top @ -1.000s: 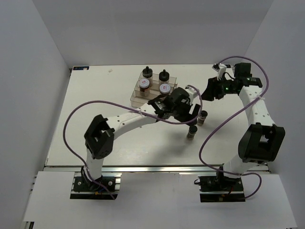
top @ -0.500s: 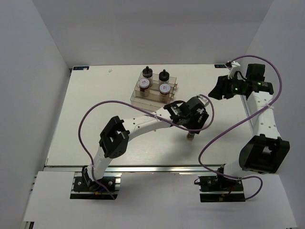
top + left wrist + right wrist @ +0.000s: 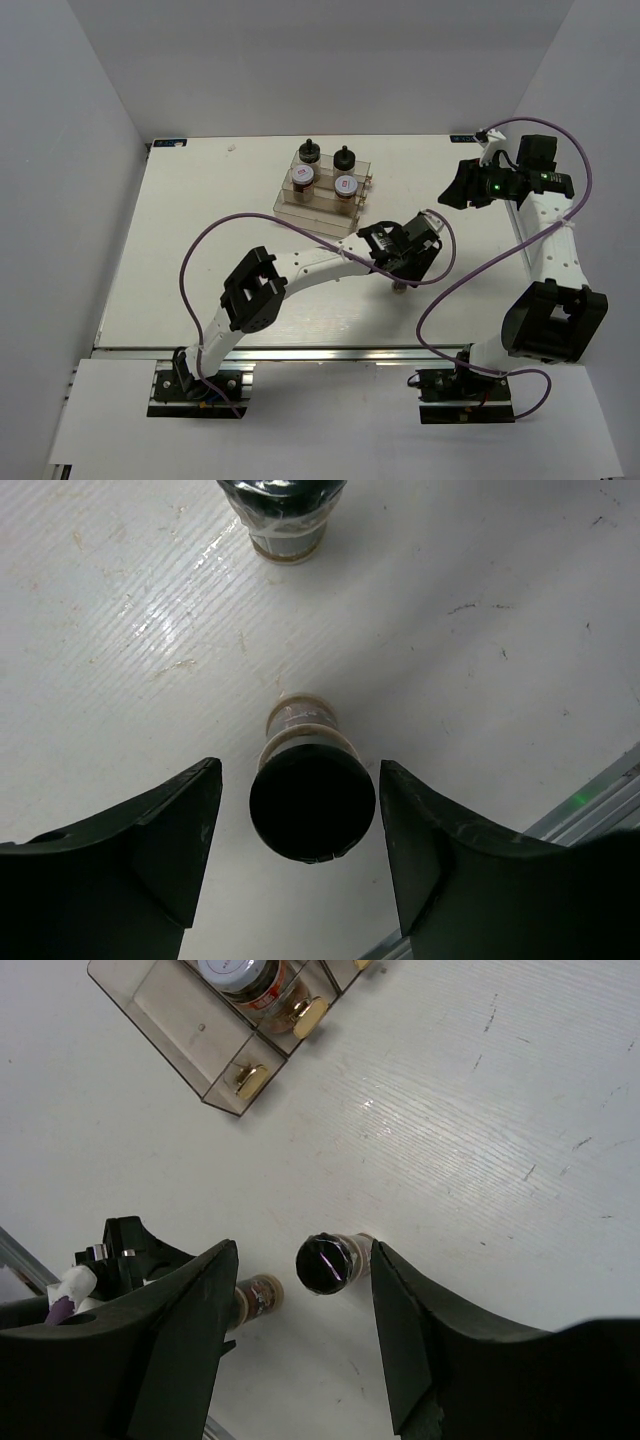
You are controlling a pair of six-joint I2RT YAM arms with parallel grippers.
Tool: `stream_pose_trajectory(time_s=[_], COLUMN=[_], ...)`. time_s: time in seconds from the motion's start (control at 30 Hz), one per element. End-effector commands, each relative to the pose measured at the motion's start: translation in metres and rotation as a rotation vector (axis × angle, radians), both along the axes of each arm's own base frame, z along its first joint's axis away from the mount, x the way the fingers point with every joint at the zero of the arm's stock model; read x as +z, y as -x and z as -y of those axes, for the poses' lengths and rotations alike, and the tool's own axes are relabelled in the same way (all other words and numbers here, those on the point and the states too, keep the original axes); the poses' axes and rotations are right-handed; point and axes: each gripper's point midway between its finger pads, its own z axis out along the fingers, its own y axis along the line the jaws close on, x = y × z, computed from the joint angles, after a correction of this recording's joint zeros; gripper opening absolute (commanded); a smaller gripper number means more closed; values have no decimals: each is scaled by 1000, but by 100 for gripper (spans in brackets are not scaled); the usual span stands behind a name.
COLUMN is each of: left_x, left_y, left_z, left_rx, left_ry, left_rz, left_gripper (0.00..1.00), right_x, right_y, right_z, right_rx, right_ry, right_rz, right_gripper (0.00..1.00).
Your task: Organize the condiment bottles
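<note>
Rack [image 3: 310, 212]: held 2 bottles [image 3: 309, 152], 2 jars [image 3: 303, 178].
Worktop [image 3: 200, 250]: carried 2 shakers [image 3: 325, 1263].
Left hand [image 3: 297, 780]: parted around 1 shaker, not touching.
Right hand [image 3: 304, 1250]: parted, held nothing.

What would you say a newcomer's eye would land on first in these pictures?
Probably the left gripper, reaching far to the right, its open jaws straddling a slim dark shaker without touching it, with a second shaker standing close by. Next, the clear stepped rack towards the back of the table, holding two black-capped bottles on its top step and two white-lidded jars on the step below.
</note>
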Motion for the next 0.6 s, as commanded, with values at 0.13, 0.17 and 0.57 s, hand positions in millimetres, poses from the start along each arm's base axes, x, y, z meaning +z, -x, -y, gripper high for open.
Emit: stream_pose_trajectory(time_s=[0.13,0.17,0.57], left_x=[20,18,59], left_y=[-4,-4,-10], left_z=[8,10,-4], left_rx=[9,4,56], left_ry=[26,23,55], left_rz=[60,57,106], left_gripper=[64,60,7], right_x=[0,0,-13], right_y=[-4,-4,4], right_z=[0,0,3], right_rx=[-7,-5,16], right_ry=[-9,-7,31], right_rz=[-1,0,-13], right_gripper=[61,61,64])
